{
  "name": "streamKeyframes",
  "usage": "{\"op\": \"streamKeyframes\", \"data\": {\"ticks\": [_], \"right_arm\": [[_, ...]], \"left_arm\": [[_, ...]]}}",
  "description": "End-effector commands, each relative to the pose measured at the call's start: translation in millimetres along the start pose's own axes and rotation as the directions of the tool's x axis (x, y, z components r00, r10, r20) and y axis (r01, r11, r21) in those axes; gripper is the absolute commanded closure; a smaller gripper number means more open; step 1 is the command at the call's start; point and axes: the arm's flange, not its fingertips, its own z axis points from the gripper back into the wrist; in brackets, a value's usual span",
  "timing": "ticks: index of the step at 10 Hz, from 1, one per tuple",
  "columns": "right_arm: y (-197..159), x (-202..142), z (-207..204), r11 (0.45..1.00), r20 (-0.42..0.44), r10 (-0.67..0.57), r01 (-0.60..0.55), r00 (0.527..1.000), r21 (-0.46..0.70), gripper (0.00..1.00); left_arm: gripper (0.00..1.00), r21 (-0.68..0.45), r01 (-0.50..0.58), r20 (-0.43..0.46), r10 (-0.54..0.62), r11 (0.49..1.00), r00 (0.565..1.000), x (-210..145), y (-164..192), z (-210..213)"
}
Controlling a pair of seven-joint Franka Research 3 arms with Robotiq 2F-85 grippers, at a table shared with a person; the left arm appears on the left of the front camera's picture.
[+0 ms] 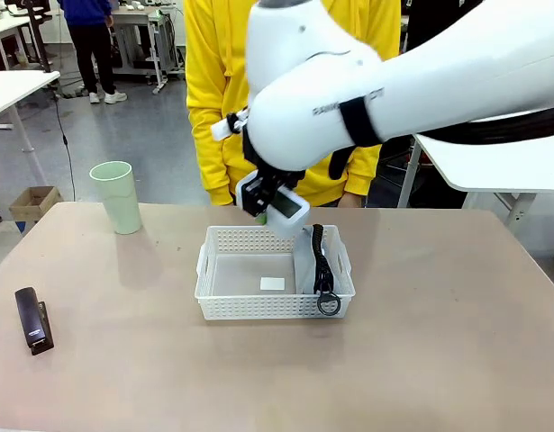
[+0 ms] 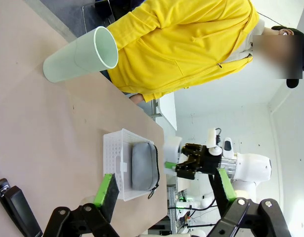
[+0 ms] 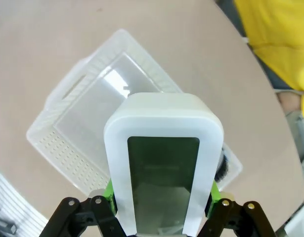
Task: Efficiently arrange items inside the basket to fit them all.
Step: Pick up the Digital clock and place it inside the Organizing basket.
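My right gripper (image 1: 266, 200) is shut on the white boxy device (image 1: 287, 207), holding it just above the far rim of the white lattice basket (image 1: 224, 301). In the right wrist view the device (image 3: 164, 163) stands screen-up between the green pads (image 3: 110, 189), over the basket (image 3: 67, 143). The grey pencil pouch (image 1: 305, 265) stands on edge along the basket's right wall, its black zipper strip and ring hanging over the front. The pale green tumbler cup (image 1: 116, 196) stands upright at the far left. The black stapler (image 1: 31, 319) lies at the near left. My left gripper (image 2: 165, 190) is open and holds nothing.
A person in a yellow hoodie (image 1: 218, 81) stands at the far edge behind the basket. The basket's left half shows its bare floor with a small white label (image 1: 272, 283). Another white table (image 1: 493, 162) stands at the right.
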Motion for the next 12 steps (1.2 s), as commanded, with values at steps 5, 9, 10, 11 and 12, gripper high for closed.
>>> {"op": "streamKeyframes", "data": {"ticks": [5, 9, 10, 11, 12], "right_arm": [[9, 8, -16, 0.999, -0.017, 0.021, -0.021, 1.000, 0.025, 0.22], [22, 6, -62, 0.993, -0.089, 0.066, -0.056, 0.994, 0.101, 0.22], [23, 6, -74, 0.989, -0.111, 0.066, -0.051, 0.992, 0.136, 0.22], [25, 7, -89, 0.984, -0.144, 0.081, -0.056, 0.986, 0.171, 0.22], [26, 7, -103, 0.975, -0.165, 0.103, -0.067, 0.981, 0.210, 0.22]], "left_arm": [[0.00, -0.009, 0.019, -0.007, -0.019, 1.000, 1.000, -3, -1, 2], [0.00, -0.009, 0.019, -0.007, -0.019, 1.000, 1.000, -3, -1, 2], [0.00, -0.009, 0.019, -0.007, -0.019, 1.000, 1.000, -3, -1, 2], [0.00, -0.009, 0.019, -0.007, -0.019, 1.000, 1.000, -3, -1, 2], [0.00, -0.009, 0.019, -0.007, -0.019, 1.000, 1.000, -3, -1, 2]]}}
